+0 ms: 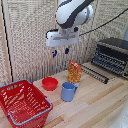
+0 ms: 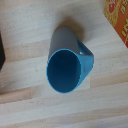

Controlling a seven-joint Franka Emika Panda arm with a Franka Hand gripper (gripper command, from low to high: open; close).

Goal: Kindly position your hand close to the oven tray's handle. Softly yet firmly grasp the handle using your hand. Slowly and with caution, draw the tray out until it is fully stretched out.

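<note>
We see our end effector [image 1: 60,52] hanging high above the middle of the bench [image 1: 95,102], its two short dark-blue fingers pointing down with a gap between them and nothing held, so we read it as open and unloaded. It sits almost straight over the blue mug [image 1: 68,91], which is why the wrist view looks directly down into the mug's [image 2: 66,64] mouth, with its handle jutting to one side and a corner of the orange packet [image 2: 117,17] showing at the picture's edge. The oven [image 1: 111,56] stands at the bench's far corner on the exterior view's right, and its dark door [image 1: 95,73] is dropped open and slopes down toward the bench, which leaves the front free for reaching in. The oven tray [image 1: 111,59] appears as thin silvery bars across the oven's mouth, seemingly pushed in; we cannot make out its handle at this size. The end effector is well apart from the oven, so we judge the approach has not begun. The orange packet [image 1: 75,72] stands upright just behind the mug, a red bowl [image 1: 49,83] lies beside them, and a red basket [image 1: 24,103] fills the near corner on the exterior view's left, all clear of the way to the oven.
</note>
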